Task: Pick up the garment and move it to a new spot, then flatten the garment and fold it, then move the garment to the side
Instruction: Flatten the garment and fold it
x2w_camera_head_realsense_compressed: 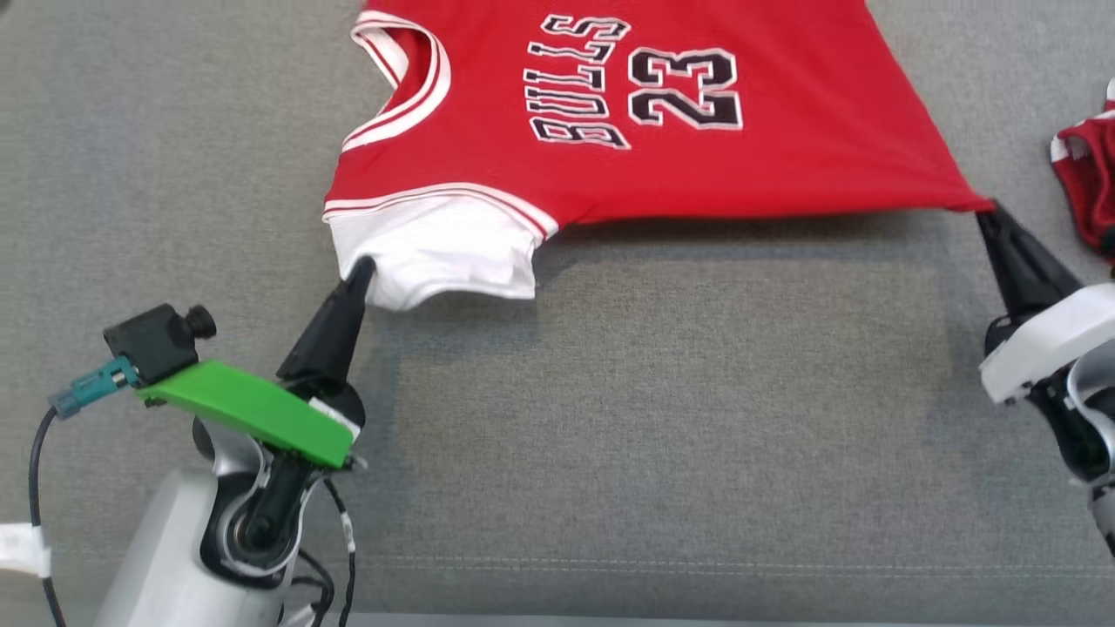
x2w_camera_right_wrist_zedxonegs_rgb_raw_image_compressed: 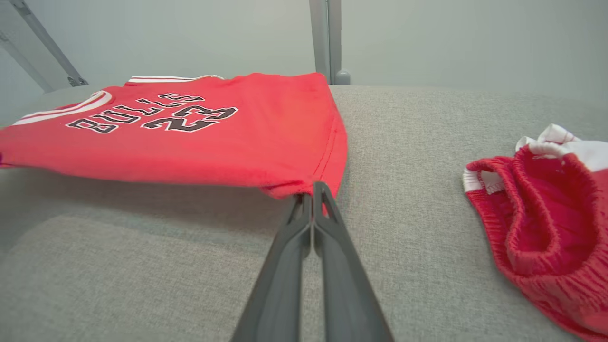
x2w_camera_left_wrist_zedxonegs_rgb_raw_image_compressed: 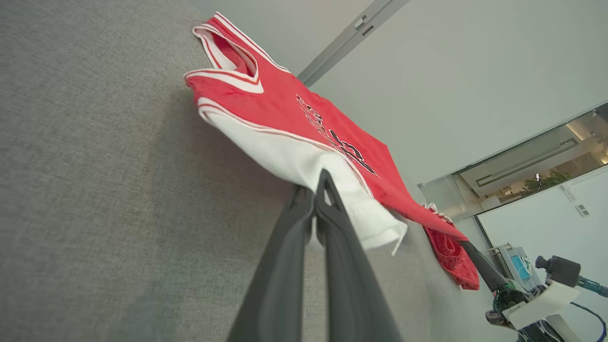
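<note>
Red shirt: The red shirt (x2w_camera_head_realsense_compressed: 679, 165) is stretched out between the two hands. Its near edge is lifted a little off the gray surface (x2w_camera_head_realsense_compressed: 610, 418).
Left hand: The left hand (x2w_camera_head_realsense_compressed: 361, 272) is pinched tight on the white sleeve (x2w_camera_head_realsense_compressed: 435, 252).
Right hand: The right hand (x2w_camera_head_realsense_compressed: 989, 209) is pinched tight on the shirt's bottom corner.
Nearby: Red shorts (x2w_camera_head_realsense_compressed: 1089, 183) lie off to the right, not touching the shirt.
Done: The shirt looks picked up.
Left to do: Lay it in its new spot, smooth it flat, fold it, then move it aside. I see no fold yet.
</note>
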`<state>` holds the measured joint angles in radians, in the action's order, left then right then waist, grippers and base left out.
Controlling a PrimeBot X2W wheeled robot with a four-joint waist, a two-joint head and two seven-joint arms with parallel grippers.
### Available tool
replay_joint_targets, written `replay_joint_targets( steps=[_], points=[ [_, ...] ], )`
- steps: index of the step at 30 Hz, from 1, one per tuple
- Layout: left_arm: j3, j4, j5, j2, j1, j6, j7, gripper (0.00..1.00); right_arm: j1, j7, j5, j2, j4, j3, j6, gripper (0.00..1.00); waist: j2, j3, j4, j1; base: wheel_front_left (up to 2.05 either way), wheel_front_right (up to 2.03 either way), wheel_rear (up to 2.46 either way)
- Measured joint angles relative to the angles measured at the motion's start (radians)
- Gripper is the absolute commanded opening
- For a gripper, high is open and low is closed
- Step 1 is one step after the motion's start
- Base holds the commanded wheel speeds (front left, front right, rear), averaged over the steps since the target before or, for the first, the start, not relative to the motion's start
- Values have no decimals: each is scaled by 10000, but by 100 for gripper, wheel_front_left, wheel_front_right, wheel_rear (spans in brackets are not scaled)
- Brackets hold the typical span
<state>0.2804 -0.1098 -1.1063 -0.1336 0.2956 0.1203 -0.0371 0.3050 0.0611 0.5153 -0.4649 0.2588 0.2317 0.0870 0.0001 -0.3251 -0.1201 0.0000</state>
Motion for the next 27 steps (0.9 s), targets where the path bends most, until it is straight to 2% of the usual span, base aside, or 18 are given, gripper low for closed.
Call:
replay_joint_targets(
  steps=[2, 7, 12, 27],
  points=[
    [79, 295, 6, -205, -312, -29, -228, 0, -282, -2, 0, 25, -123, 104, 2, 0, 0, 216, -79, 0, 0, 0, 0],
    [8, 1037, 92, -825, -1060, -447, -621, 0, -839, -63, -157, -130, -401, 184, 6, 0, 0, 709, -258, 0, 0, 0, 0],
    [-4, 2086, 90, -1170, -1793, -798, -1085, 0, -1675, -500, -27, -326, -696, 247, 8, 0, 0, 1081, -370, 0, 0, 0, 0],
    [35, 4033, -71, -1728, -4015, -1875, -1960, 0, -3792, -1384, 959, -453, -1707, 21, -82, 0, 0, 1166, -383, 0, 0, 0, 0]
  ],
)
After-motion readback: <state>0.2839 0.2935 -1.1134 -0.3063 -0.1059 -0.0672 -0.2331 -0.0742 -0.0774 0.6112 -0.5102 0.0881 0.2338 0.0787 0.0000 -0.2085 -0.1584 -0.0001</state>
